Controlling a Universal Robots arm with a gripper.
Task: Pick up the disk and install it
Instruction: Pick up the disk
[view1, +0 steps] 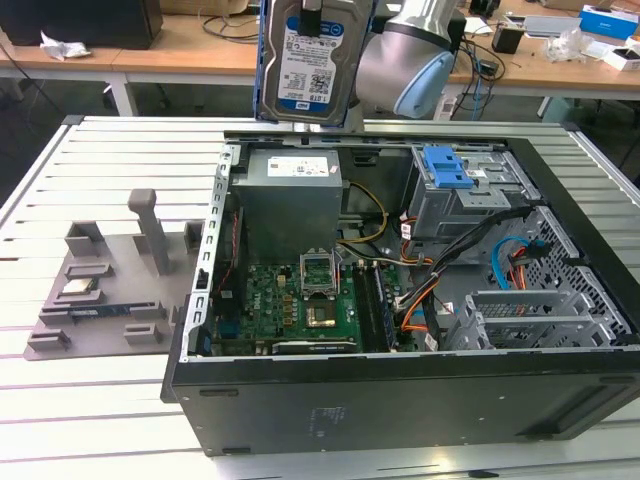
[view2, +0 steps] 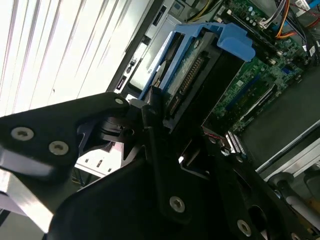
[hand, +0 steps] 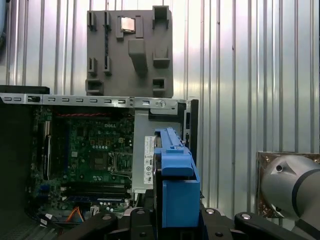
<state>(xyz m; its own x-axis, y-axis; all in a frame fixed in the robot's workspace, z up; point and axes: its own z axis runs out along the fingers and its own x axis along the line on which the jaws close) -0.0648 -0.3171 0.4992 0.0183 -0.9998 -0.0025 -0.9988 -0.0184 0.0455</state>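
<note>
The disk (view1: 312, 60) hangs upright high above the rear of the open computer case (view1: 400, 390), its white-and-blue label facing the exterior camera and its blue bracket along the edges. My gripper (view1: 312, 10) is shut on the disk's upper end. In the second wrist view the black fingers (view2: 155, 145) clamp the disk (view2: 200, 65) from both sides. The first wrist view looks down along the disk's blue bracket (hand: 175, 180) to the case below, with the gripper (hand: 175, 222) around it.
The grey drive cage with a blue latch (view1: 447, 168) stands at the case's back right. The power supply (view1: 290, 200) and motherboard (view1: 300, 300) lie below the disk. A grey fixture plate (view1: 110, 290) holding a chip (view1: 80, 290) and memory stick (view1: 95, 312) is left of the case.
</note>
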